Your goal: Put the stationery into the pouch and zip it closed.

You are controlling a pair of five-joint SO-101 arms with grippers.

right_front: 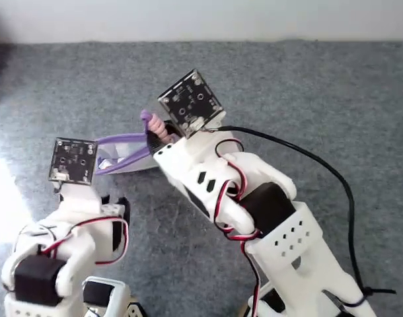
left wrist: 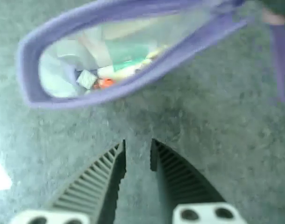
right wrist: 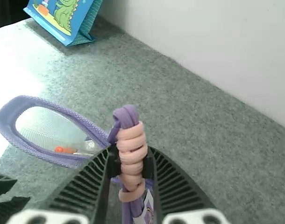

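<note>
- High view: The purple pouch (right_front: 122,155) lies on the grey worktop (right_front: 307,92) between the two arms. The right gripper (right_front: 158,137) is at one end of the pouch, where a purple and pink strap loop (right_front: 152,123) sticks up. A white wall (right_front: 201,20) runs along the far edge of the worktop.
- Left wrist view: The left gripper (left wrist: 138,156) hangs just above the worktop, near the long side of the pouch. Its fingers are a little apart and hold nothing. Through the open mouth of the pouch I can see the stationery (left wrist: 107,77) inside, in orange, green and white bits. So the putting-in part looks done.
- Right wrist view: The fingers of the right gripper are squeezed tight on the strap loop. The zip is not closed all the way, so I think zipping is the part left to do or to finish. The worktop looks soft, like carpet. A blue bag (right wrist: 63,16) with a dinosaur picture leans by the wall.
</note>
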